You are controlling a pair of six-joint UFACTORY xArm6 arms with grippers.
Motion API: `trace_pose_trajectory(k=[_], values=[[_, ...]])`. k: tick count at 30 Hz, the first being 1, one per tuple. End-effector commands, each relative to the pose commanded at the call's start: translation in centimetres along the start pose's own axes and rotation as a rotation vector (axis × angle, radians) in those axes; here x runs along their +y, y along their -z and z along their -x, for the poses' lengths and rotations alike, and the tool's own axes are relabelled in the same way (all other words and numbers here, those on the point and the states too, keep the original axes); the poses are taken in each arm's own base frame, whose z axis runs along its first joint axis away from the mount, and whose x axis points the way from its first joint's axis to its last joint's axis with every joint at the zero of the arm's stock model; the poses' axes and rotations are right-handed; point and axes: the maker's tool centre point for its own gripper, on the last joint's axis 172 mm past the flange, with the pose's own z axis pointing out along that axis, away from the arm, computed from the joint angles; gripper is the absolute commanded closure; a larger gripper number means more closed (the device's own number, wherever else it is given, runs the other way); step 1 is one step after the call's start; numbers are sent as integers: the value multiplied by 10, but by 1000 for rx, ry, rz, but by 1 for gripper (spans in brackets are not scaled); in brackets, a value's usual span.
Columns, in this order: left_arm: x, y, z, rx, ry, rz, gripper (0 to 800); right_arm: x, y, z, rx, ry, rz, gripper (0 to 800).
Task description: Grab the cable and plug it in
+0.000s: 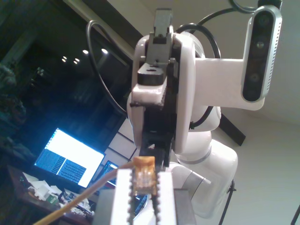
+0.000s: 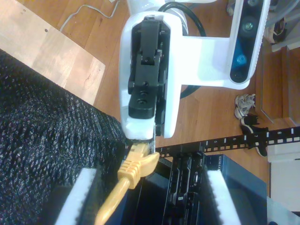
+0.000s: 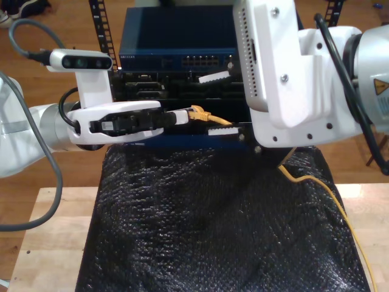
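- Pinching the small clear plug end of the long thin yellow-orange network cable (image 2: 135, 168) between the pressed-in white ribbed pads of my first gripper (image 1: 143, 174), the plug tip poking out past the fingertips.
- Holding my second gripper (image 2: 151, 171) spread wide, one pad on either side of the cable just behind its yellow boot, touching nothing.
- Judged as a hand-over or regrasp in mid-air, in front of the dark blue rack-mounted switch (image 3: 176, 36) and above the black textured mat (image 3: 200, 225).
- Best done by closing the spread pads squarely on the boot, keeping the plug level and its tip free, and only then letting go with the other pair.
- Worth minding the slack: cable trailing toward the exterior view's right, down over the mat's edge.
- First arm reaching in level from the exterior view's left, wrist horizontal; second arm coming from the exterior view's right, close to the camera, fingers aimed at the rack.
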Motion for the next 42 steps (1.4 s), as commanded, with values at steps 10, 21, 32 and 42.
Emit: trace_pose_trajectory(k=[10,21,32,42], values=[[3,-1,0,2,2,17,794,-4,-3,-3,6,1,-10,361],[3,0,-4,18,-6,22,793,-6,-4,-6,14,5,-16,413],[2,1,-3,21,1,24,793,-7,-5,-7,14,5,-18,459],[2,0,-3,20,2,26,793,-7,-5,-7,15,4,-18,508]])
